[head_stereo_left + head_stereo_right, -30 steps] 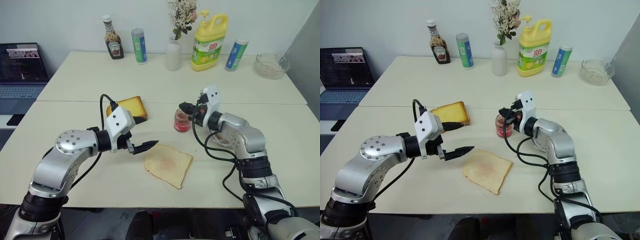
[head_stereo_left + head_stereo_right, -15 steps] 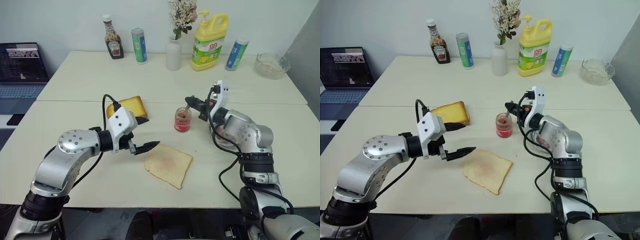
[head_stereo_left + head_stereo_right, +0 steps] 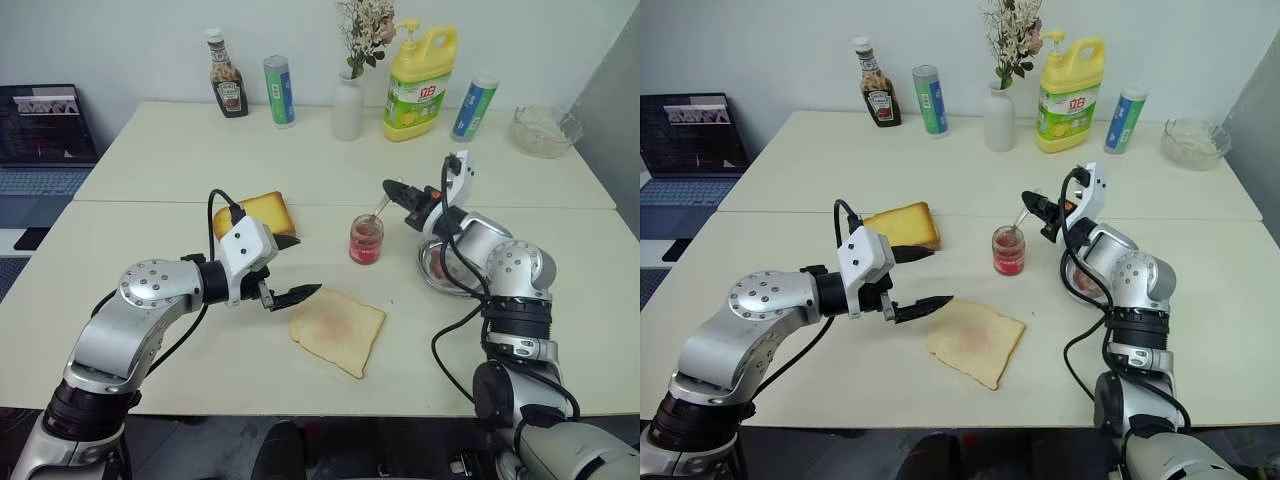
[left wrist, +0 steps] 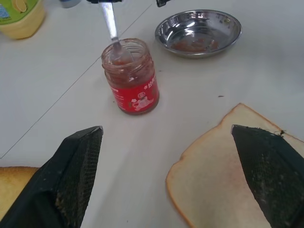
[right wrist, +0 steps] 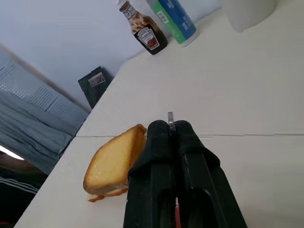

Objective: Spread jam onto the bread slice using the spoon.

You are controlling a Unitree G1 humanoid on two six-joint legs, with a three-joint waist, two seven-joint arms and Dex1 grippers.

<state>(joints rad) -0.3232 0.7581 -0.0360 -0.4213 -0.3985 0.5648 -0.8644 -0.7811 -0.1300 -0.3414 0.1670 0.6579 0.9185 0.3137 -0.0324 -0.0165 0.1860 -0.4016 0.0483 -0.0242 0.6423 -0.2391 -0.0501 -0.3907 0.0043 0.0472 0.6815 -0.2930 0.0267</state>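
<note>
The jar of dark red jam (image 3: 366,240) stands open at mid-table. The silver spoon (image 4: 111,28) slants up out of it, its bowl at the jar's mouth. My right gripper (image 3: 390,186) is shut on the spoon's handle, above and right of the jar; the right wrist view shows the handle tip pinched between the closed fingers (image 5: 156,142). The bread slice (image 3: 338,330) lies flat in front of the jar with a faint pink smear. My left gripper (image 3: 300,265) hovers open just left of the slice, holding nothing.
A round steel dish (image 4: 235,35) with red traces sits right of the jar, under my right arm. A golden bread chunk (image 3: 262,212) lies behind my left gripper. A ketchup bottle (image 3: 227,90), cans, a vase, a yellow detergent bottle (image 3: 418,82) and a glass bowl (image 3: 543,130) line the back.
My right gripper has rolled and drawn back up and to the right of the jar, tilting the spoon. The left arm has stayed still.
</note>
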